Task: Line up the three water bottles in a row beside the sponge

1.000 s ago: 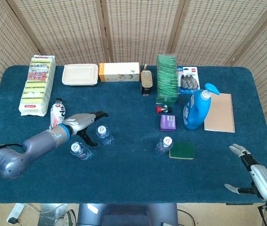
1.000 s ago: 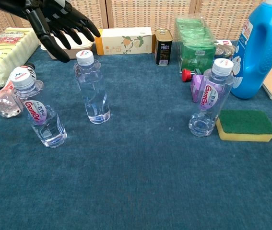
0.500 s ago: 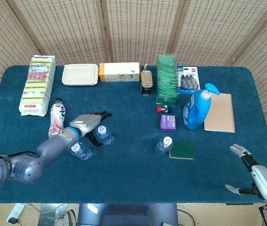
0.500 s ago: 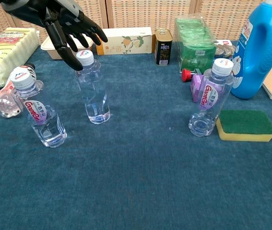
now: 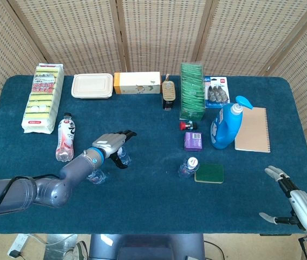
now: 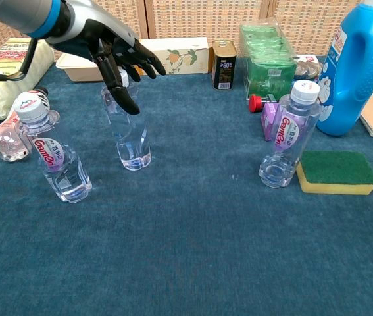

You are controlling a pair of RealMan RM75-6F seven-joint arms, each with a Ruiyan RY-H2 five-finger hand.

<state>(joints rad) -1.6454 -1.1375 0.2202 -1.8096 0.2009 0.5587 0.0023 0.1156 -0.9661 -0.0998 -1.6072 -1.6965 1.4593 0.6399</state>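
While the left hand [image 6: 110,49] hangs over the middle bottle [image 6: 128,135], fingers spread and gripping nothing, that upright bottle sits directly under them, well left of the sponge [image 6: 336,172]; right hand [image 5: 294,203] idles open, far off

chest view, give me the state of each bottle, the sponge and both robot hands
middle bottle: upright, capped, left robot hand around its top
left bottle: upright, capped, untouched
right bottle: upright, capped, beside the sponge
sponge: flat, green side up
left robot hand: fingers spread over the middle bottle's cap, grip unclear
right robot hand: open, holds nothing
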